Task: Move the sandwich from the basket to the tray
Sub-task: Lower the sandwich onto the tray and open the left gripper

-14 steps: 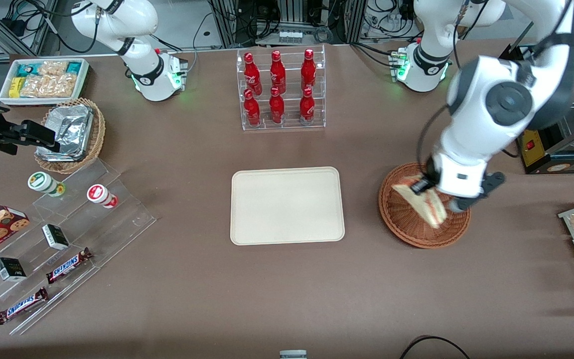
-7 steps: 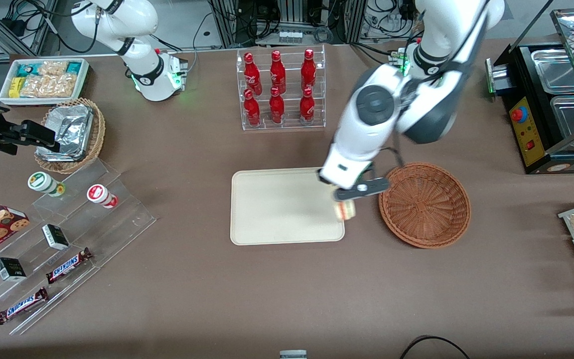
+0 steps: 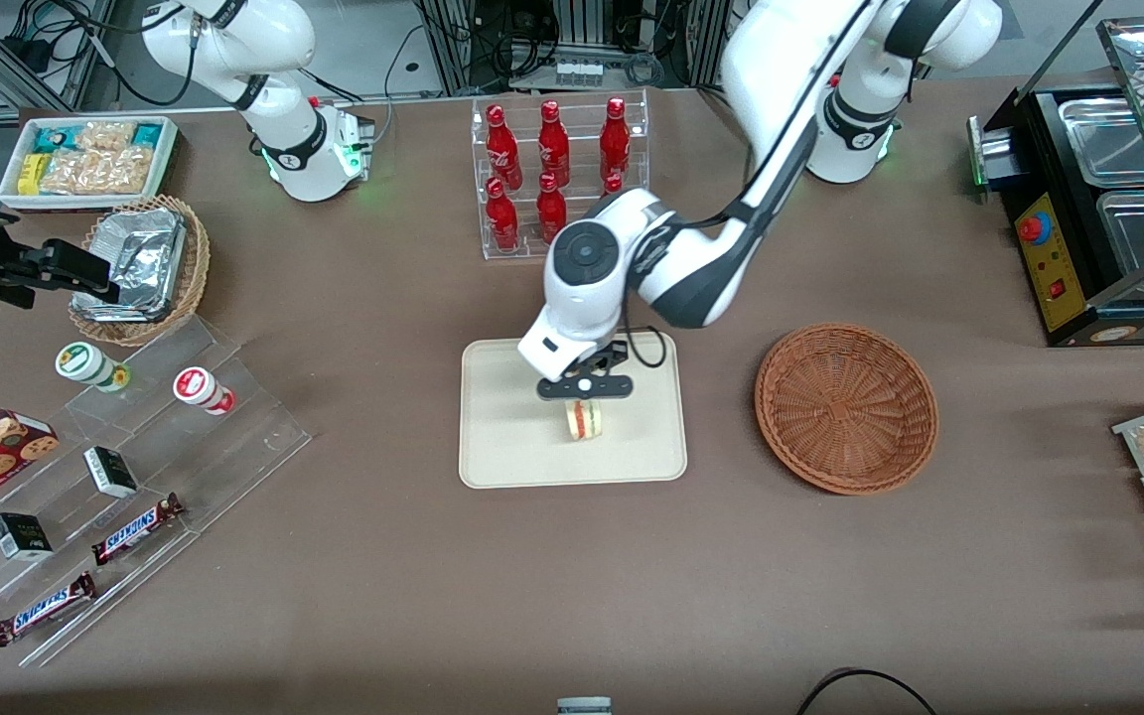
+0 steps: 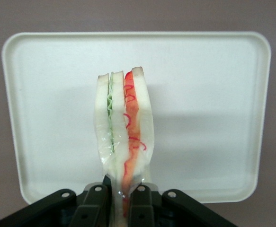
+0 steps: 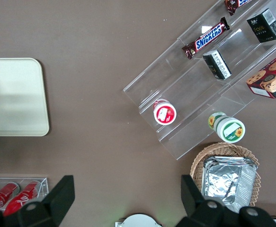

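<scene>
My left gripper [image 3: 584, 397] hangs over the middle of the cream-white tray [image 3: 502, 437], shut on the sandwich [image 3: 584, 420]. In the left wrist view the sandwich [image 4: 123, 123] stands on edge between the black fingers [image 4: 95, 208], its white bread, green and red layers showing against the tray [image 4: 204, 104]; I cannot tell whether it touches the tray. The reddish-brown wicker basket [image 3: 846, 407] sits on the table beside the tray, toward the working arm's end, with nothing in it.
An acrylic rack of red bottles [image 3: 558, 179] stands farther from the front camera than the tray. Toward the parked arm's end are a tiered acrylic stand with cups and candy bars [image 3: 125, 467], a tan basket with foil [image 3: 143, 266] and a white snack bin [image 3: 85, 159]. A black appliance [image 3: 1088, 199] sits at the working arm's end.
The gripper has carried the sandwich out of the basket, across the gap and over the tray's edge to above the tray's middle. The basket is left empty.
</scene>
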`<state>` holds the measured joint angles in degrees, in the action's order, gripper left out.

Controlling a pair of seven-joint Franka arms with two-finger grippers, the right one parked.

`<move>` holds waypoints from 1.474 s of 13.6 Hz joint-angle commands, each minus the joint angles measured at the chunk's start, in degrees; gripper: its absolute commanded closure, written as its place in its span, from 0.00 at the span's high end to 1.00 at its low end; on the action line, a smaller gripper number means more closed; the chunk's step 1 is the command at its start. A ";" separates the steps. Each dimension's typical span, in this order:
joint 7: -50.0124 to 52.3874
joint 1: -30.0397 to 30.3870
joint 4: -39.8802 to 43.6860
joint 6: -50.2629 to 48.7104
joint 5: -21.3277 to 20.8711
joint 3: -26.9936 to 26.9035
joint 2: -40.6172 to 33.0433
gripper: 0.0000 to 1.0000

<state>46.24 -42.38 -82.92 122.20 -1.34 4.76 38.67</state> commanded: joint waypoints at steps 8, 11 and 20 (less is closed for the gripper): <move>-1.68 -2.79 2.15 5.86 -1.47 -0.72 6.76 0.23; -1.50 -2.71 2.06 5.77 -1.47 -0.81 5.89 1.00; 1.92 7.20 -0.30 -8.00 -0.68 -1.16 -13.50 1.00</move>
<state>46.38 -39.09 -79.20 117.96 -2.15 3.32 32.01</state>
